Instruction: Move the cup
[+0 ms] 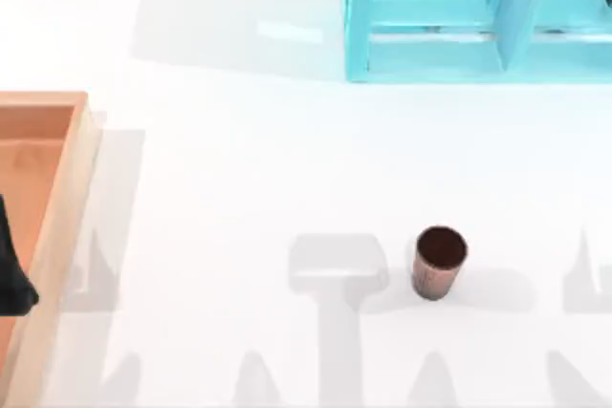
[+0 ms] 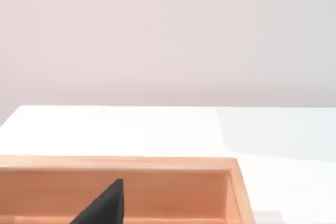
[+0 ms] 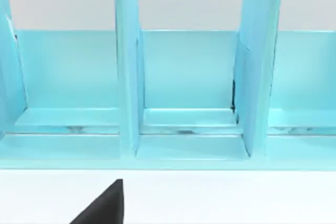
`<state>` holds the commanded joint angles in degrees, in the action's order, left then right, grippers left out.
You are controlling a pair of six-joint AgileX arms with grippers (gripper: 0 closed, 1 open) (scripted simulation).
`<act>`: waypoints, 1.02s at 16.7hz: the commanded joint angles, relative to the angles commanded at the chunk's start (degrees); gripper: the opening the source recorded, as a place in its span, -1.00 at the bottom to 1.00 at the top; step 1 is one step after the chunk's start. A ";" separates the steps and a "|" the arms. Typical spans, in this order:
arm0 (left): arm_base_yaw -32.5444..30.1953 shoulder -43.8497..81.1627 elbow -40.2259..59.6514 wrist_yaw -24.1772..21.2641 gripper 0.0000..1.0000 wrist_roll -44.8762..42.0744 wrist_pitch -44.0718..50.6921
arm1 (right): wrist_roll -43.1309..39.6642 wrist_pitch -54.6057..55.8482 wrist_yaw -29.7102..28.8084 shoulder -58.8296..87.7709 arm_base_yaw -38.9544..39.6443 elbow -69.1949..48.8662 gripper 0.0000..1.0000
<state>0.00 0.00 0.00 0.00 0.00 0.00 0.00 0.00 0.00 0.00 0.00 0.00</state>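
The cup [image 1: 440,262] is small, copper-brown and dark inside. It stands upright on the white table, right of centre and towards the front, with nothing touching it. A black part of my left gripper [image 1: 13,274] shows at the table's left edge over the wooden tray [image 1: 59,207], far from the cup. In the left wrist view the left gripper [image 2: 105,207] hangs above the tray's wall [image 2: 157,163]. In the right wrist view a black tip of my right gripper [image 3: 105,207] hovers over the white table, facing the cyan shelf [image 3: 184,145].
A light wooden tray with raised walls lies along the left side. A cyan shelf unit [image 1: 430,16] with upright dividers stands at the back right. White table surface [image 1: 249,179] stretches between them and around the cup.
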 joint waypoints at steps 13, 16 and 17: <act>0.00 0.00 0.00 0.00 1.00 0.00 0.00 | 12.35 -28.74 0.04 38.52 12.34 -34.94 1.00; 0.00 0.00 0.00 0.00 1.00 0.00 0.00 | 17.78 -41.40 0.43 57.75 17.34 -49.28 1.00; 0.00 0.00 0.00 0.00 1.00 0.00 0.00 | 19.55 -45.51 0.58 64.04 18.97 -53.88 1.00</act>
<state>0.00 0.00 0.00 0.00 0.00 0.00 19.55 -45.51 0.58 64.04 18.97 -53.88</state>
